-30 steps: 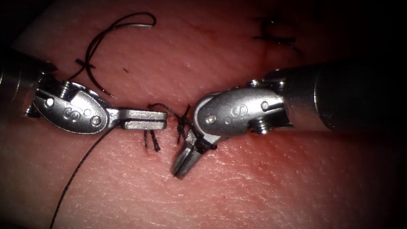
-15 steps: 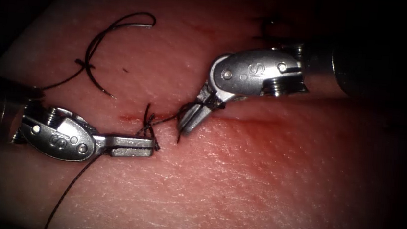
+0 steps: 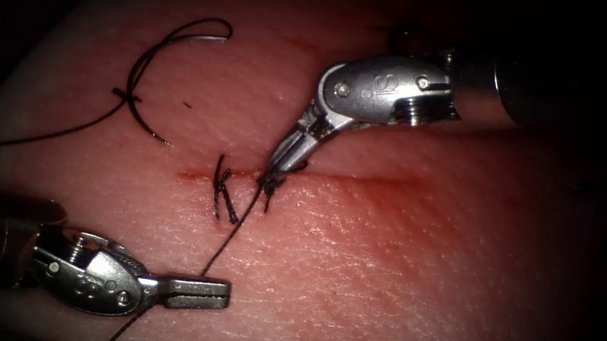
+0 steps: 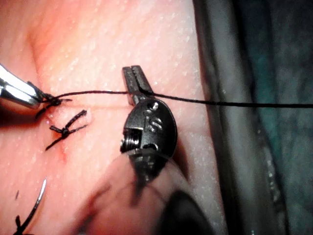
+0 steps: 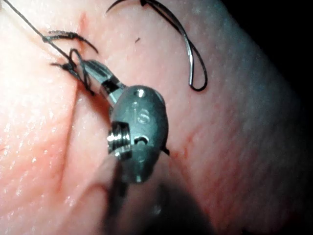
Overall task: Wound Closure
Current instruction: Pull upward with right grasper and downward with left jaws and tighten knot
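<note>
The step in hand is the tightening of a knot at the cut point(image 3: 361, 177), a thin reddish line running across the pale pink pork-belly tissue point(image 3: 411, 275). Over the past second the two tools have been drawing apart: the left arm's silver needle driver point(image 3: 197, 293) has been travelling down and away from the cut, while the right arm's silver needle driver point(image 3: 286, 158) has been lifting to sit right at the wound line. The left tool's jaws are clamped on the thin black thread point(image 3: 228, 233), which is running taut from them up to the fresh knot point(image 3: 269, 184); the left wrist view is showing that strand passing straight through the closed jaws point(image 4: 137, 88). The right tool's jaws are pinched together at the knot, holding the short end of the thread there. Just to the left of this knot, an earlier finished stitch with its cut black ends point(image 3: 223, 189) is sitting across the cut. The curved steel needle point(image 3: 155, 69) is lying free on the tissue above and to the left of the cut, out of the tissue and held by neither tool, with thread trailing from it. In my judgement, whatever follows is calling for even, opposed tension on both strands, so the knot is seating flat without tearing the edges.
</note>
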`<state>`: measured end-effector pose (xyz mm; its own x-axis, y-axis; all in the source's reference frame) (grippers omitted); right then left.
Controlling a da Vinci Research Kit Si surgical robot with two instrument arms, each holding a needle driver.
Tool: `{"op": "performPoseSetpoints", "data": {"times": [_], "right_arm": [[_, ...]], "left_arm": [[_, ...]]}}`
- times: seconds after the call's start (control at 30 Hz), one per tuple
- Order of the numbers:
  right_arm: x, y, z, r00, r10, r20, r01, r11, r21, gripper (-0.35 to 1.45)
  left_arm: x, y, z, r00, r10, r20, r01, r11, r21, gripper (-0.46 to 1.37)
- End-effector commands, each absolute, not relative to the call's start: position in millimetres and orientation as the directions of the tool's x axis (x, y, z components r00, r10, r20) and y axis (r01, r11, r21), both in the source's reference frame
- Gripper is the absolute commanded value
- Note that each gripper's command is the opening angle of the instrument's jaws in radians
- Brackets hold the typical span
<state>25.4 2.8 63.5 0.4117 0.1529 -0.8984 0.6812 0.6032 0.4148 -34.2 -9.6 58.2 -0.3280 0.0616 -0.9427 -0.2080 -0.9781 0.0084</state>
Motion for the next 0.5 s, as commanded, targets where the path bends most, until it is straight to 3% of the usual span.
{"op": "performPoseSetpoints", "data": {"times": [0.03, 0.5], "right_arm": [[25.4, 3.0, 63.6, 0.421, 0.162, -0.892, 0.663, 0.617, 0.425, -0.35], [26.9, 2.0, 64.1, 0.486, 0.234, -0.842, 0.493, 0.722, 0.486, -0.35]], "left_arm": [[-34.4, -9.9, 57.9, -0.326, 0.061, -0.943, -0.201, -0.980, 0.007, -0.35], [-38.6, -13.8, 54.2, -0.303, 0.051, -0.952, -0.164, -0.987, 0.000, -0.35]]}}
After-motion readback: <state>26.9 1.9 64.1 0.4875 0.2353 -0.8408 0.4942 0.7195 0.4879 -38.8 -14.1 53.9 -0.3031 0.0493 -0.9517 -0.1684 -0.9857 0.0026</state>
